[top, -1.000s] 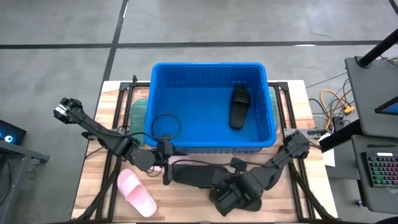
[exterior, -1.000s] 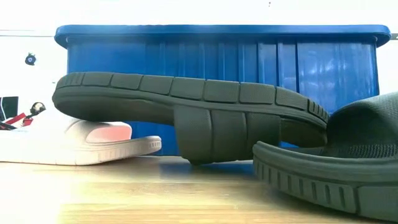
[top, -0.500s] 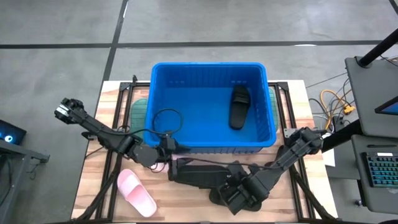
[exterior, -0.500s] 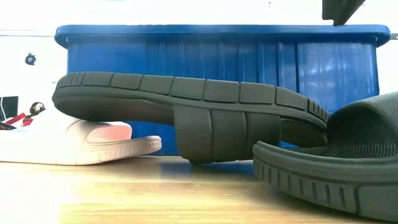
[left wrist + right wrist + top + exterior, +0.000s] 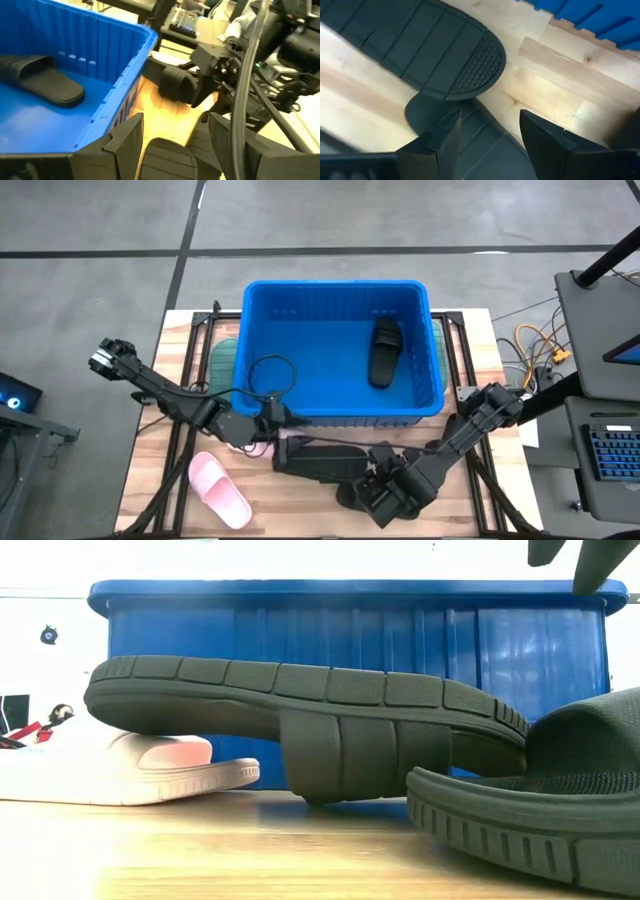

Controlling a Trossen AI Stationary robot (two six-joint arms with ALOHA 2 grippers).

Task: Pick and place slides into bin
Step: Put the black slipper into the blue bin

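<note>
Right gripper point(image 5: 487, 145): your jaws stand apart, empty, above two black slides point(image 5: 420, 45) on the table point(image 5: 555, 85).
Left gripper point(image 5: 172, 142): parted, holding nothing, over a black slide's end by the bin point(image 5: 335, 350).
Bin: one black slide point(image 5: 385, 350) inside.
Pink slide point(image 5: 220, 492): on the table's near left.

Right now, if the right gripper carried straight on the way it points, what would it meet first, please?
Most likely the black slide lying directly between the right gripper's open fingers, with the wooden table just beyond; depth is hard to judge.
</note>
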